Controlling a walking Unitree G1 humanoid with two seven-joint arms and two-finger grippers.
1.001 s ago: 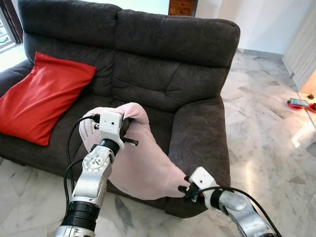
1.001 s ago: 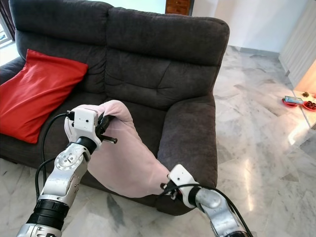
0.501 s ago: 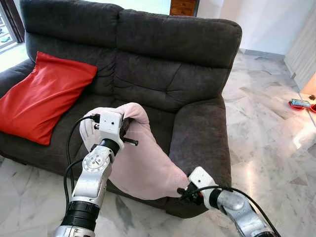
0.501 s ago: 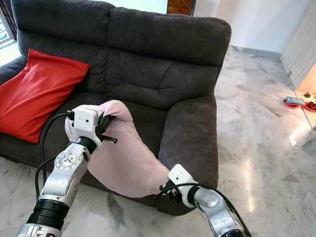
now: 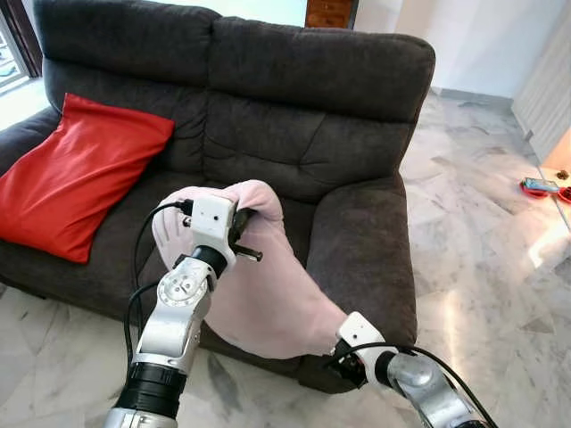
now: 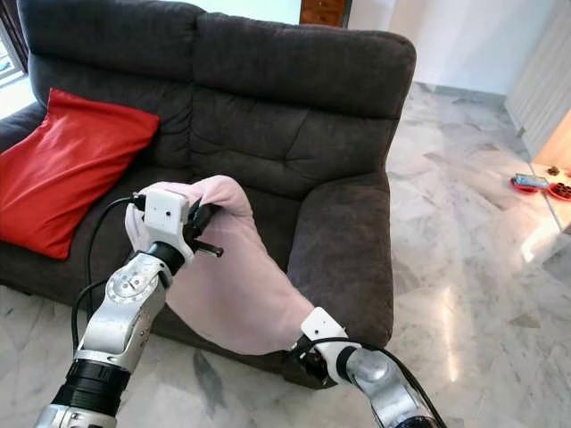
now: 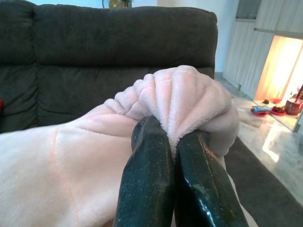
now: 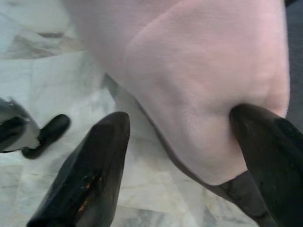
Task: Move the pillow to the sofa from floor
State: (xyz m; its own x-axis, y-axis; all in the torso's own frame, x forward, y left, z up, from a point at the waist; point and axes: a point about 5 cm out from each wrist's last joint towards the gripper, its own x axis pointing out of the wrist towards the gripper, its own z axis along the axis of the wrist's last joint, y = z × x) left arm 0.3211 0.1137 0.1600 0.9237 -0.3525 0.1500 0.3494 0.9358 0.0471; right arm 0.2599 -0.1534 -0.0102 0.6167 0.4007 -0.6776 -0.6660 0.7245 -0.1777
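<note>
1 pink pillow (image 5: 268, 294), 2 grippers.

Dark grey two-seat sofa (image 5: 294, 116), red cushion (image 5: 76, 174) at its left end, glossy pale marble floor (image 5: 482, 241), white wall (image 5: 482, 40), wooden cabinet (image 5: 330, 12) behind

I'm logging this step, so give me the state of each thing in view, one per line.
pink pillow: off the floor, hanging from the left gripper in front of the sofa.
left gripper: shut on the pillow's bunched top fold.
right gripper: open, one finger against the pillow's lower corner.
red cushion: leaning on the sofa's left side.
sofa: right seat free behind the pillow.
</note>
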